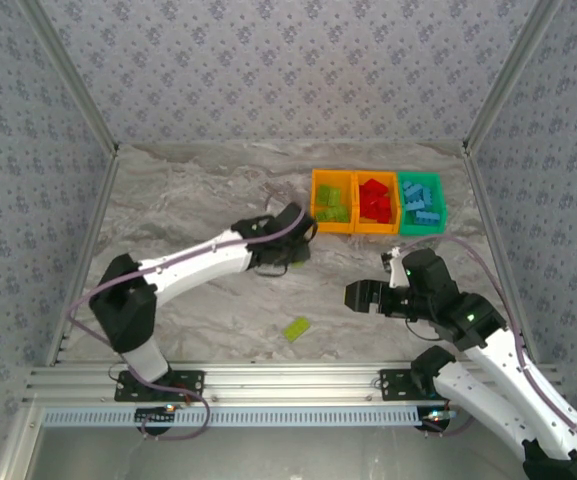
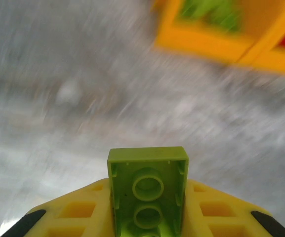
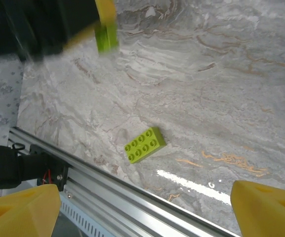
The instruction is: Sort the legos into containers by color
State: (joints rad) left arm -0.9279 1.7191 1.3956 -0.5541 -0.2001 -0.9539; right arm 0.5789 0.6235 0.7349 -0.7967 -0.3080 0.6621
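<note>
Table (image 1: 188,200): grey marbled top, with patterned walls (image 1: 268,70) on three sides.

Left arm (image 1: 193,265): reaches from its base toward mid-table, and the wrist ends just short of the bins. Right arm (image 1: 488,335): folded in toward centre, wrist pointing left.

Bins: three in a row, touching side to side, at the far right of the table.
- Left orange bin (image 1: 315,205) holds lime bricks (image 1: 332,205).
- Middle orange bin (image 1: 376,231) holds red bricks (image 1: 374,200).
- Green bin (image 1: 443,208), rightmost, holds blue bricks (image 1: 420,203).

Left gripper (image 1: 290,245): clamped on the held brick (image 2: 147,190). The brick is lime, pinched between the yellow fingers (image 2: 201,195), with its hollow underside facing the wrist camera. It is up off the table, near the left orange bin's near-left corner and not over the bin. The left wrist view is blurred, with the orange rim and lime contents at upper right. The same brick appears at the top of the right wrist view.

Right gripper (image 1: 361,297): jaws spread wide with nothing between them. Its yellow fingertips (image 3: 21,210) sit at the bottom corners of its own view.

Loose brick (image 3: 143,144): lime, two by four studs, lying flat with studs up. It is on the table near the front rail (image 3: 112,192), between the two arms and well apart from the bins. It touches no other brick.
</note>
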